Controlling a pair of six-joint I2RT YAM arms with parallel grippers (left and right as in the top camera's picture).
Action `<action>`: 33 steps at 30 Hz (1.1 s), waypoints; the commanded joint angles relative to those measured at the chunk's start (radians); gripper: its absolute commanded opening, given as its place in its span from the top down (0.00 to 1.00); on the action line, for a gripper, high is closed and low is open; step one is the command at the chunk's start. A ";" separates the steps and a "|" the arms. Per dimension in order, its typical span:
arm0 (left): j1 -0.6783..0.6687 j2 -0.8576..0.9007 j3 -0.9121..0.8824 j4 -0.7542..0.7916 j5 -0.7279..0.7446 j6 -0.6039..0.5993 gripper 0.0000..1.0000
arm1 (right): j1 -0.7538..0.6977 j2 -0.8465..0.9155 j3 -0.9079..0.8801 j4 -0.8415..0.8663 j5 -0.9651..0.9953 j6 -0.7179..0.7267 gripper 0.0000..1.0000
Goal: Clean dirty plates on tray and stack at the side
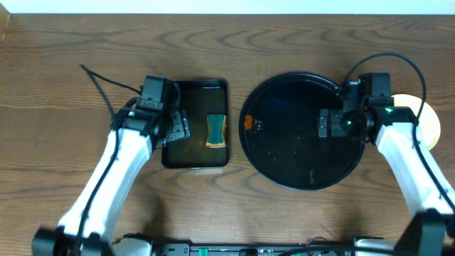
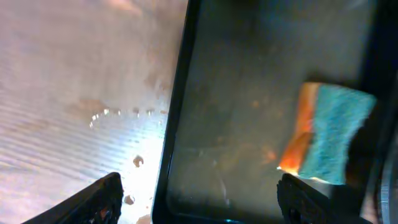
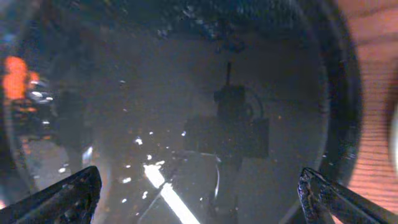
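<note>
One round tray (image 1: pixel 284 153), one yellow plate (image 1: pixel 429 119)

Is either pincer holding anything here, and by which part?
Nothing is held. The left pincer is open over the rim of the rectangular tray, the sponge lying apart from it; the right pincer is open over the round tray.
</note>
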 commanded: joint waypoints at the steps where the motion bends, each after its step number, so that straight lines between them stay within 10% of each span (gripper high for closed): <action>1: -0.003 -0.138 -0.084 0.000 -0.016 0.018 0.20 | 0.018 -0.135 -0.021 -0.003 0.044 0.014 0.01; 14: -0.003 -0.661 -0.384 0.104 -0.017 -0.041 0.19 | 0.073 -0.634 -0.319 0.066 0.175 0.119 0.01; 33: -0.003 -0.644 -0.385 0.090 -0.017 -0.041 0.19 | 0.073 -0.649 -0.345 0.063 0.175 0.119 0.01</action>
